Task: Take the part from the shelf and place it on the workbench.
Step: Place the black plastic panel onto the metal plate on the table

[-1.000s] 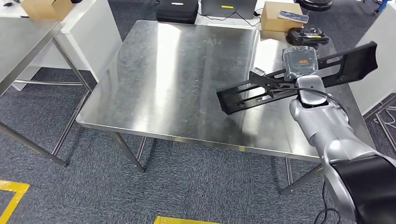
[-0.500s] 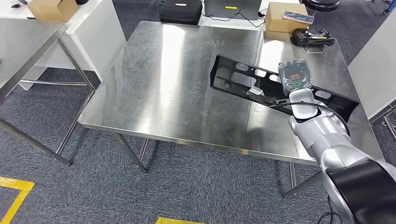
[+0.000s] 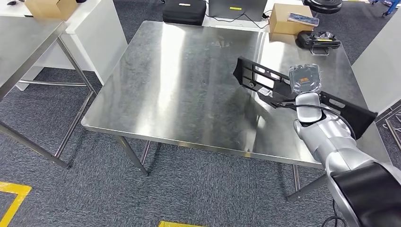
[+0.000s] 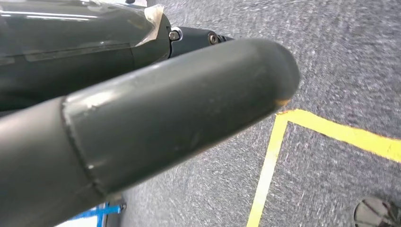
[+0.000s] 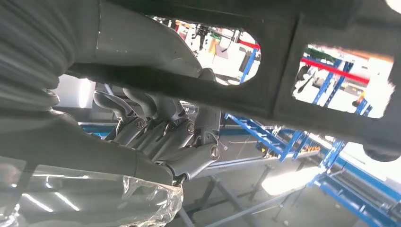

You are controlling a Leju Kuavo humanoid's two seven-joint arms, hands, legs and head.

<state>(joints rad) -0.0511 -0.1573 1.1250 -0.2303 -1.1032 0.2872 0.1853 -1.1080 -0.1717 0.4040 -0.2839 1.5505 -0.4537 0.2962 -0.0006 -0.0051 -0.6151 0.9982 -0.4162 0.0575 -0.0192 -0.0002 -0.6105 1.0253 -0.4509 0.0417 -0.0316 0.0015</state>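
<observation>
Right hand (image 3: 305, 79) grasps the long black part (image 3: 265, 80) near its middle, holding it tilted above the right side of the steel workbench (image 3: 189, 85). Left hand (image 4: 142, 127) hangs over grey carpet (image 4: 340, 61); it is released.

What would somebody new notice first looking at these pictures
The eye goes first to the long black part with cut-out slots, held by the right hand above the right side of the steel workbench. Next comes the silver right arm rising from the lower right corner, then the cardboard box beyond the bench's far edge.
</observation>
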